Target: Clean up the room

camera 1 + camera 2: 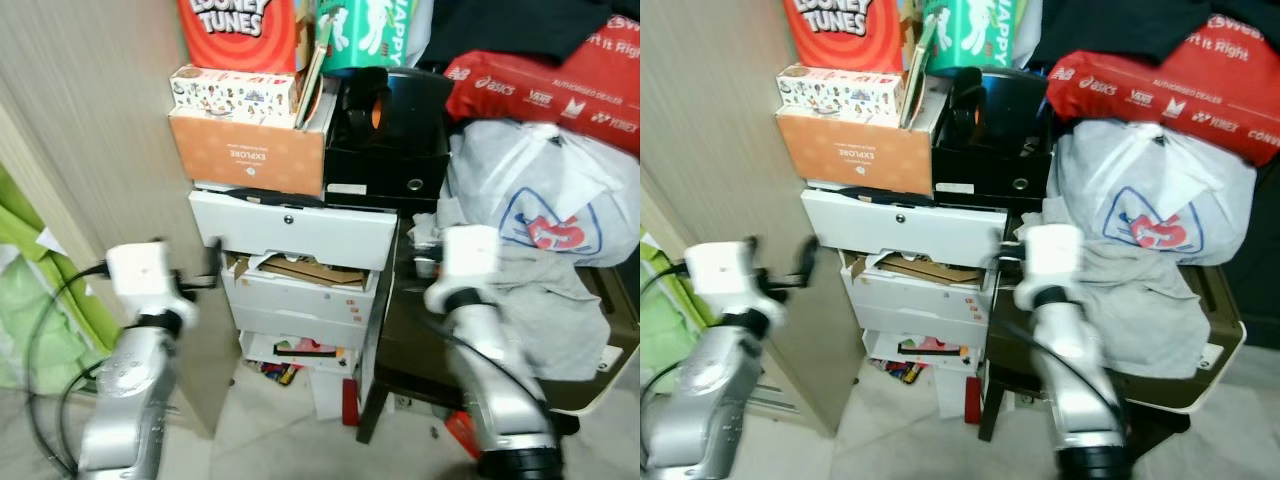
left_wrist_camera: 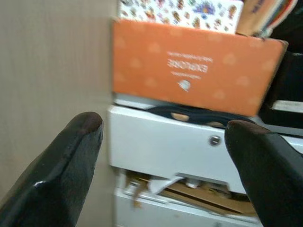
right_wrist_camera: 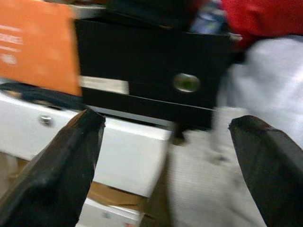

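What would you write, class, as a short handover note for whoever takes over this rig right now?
Left tool: open, empty, raised facing the white plastic drawer unit.
Right tool: open, empty, facing the black box beside the grey cloth.
Orange cardboard box sits on top of the drawers; one lower drawer gapes with brown cardboard sticking out; litter lies on the floor beneath.
Done: nothing visibly tidied.
Left: all of it.

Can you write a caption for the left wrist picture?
Open left gripper faces a white drawer under an orange box, beside a beige panel.
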